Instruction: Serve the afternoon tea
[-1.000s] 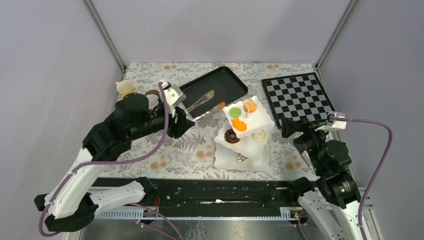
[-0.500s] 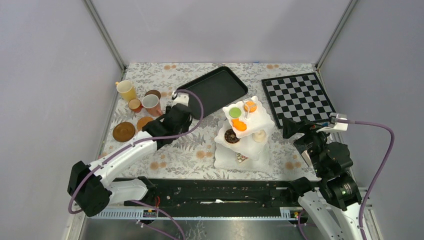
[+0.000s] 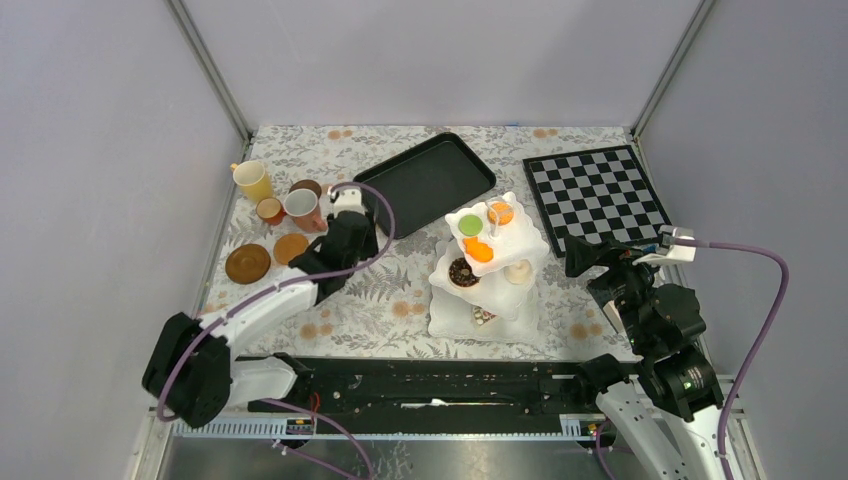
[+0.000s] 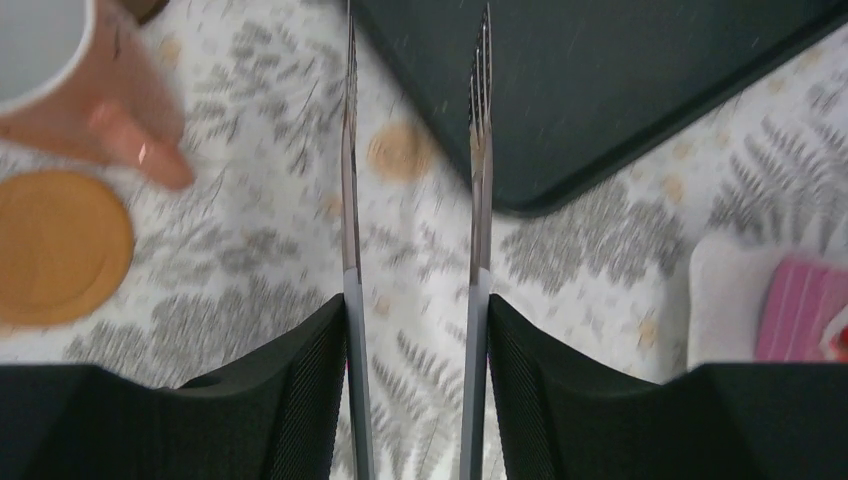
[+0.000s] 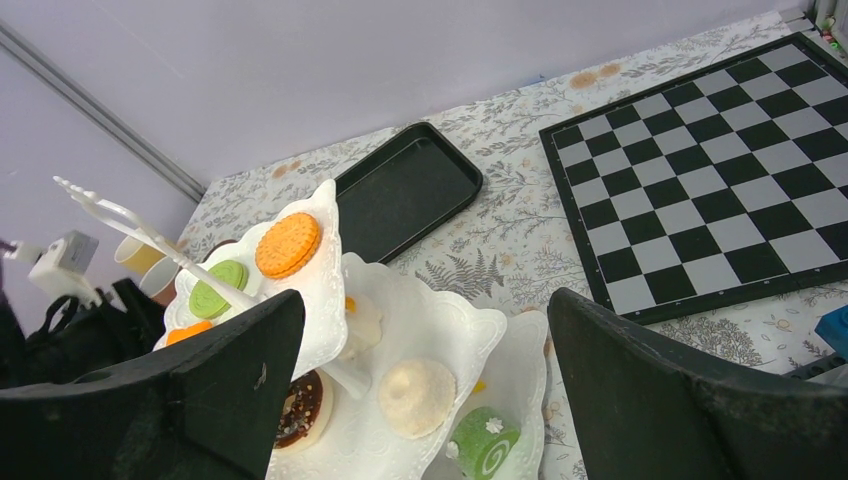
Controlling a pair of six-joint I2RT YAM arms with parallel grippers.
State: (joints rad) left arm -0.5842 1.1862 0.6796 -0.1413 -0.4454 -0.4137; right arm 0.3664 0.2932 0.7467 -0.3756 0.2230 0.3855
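The table (image 3: 400, 310) is walled on its left, far and right edges. A black tray (image 3: 430, 178) lies slantwise at the middle of the far edge, and a checkerboard (image 3: 595, 195) fills the far right corner. The cups (image 3: 252, 180) and brown saucers (image 3: 247, 263) cluster by the left edge. The white stand (image 3: 490, 265) with its cakes (image 5: 288, 244) sits right of centre, towards the near edge. Bare cloth lies open between the saucers and the stand. The left arm reaches low from the near left corner. The left gripper (image 4: 415, 330) is clamped on silver tongs (image 4: 480, 200), whose blades stand apart with nothing between them, their tips over the tray's near left edge. The right arm is folded by the right edge. The right gripper (image 5: 425, 310) faces the stand, its fingers spread wide and empty.
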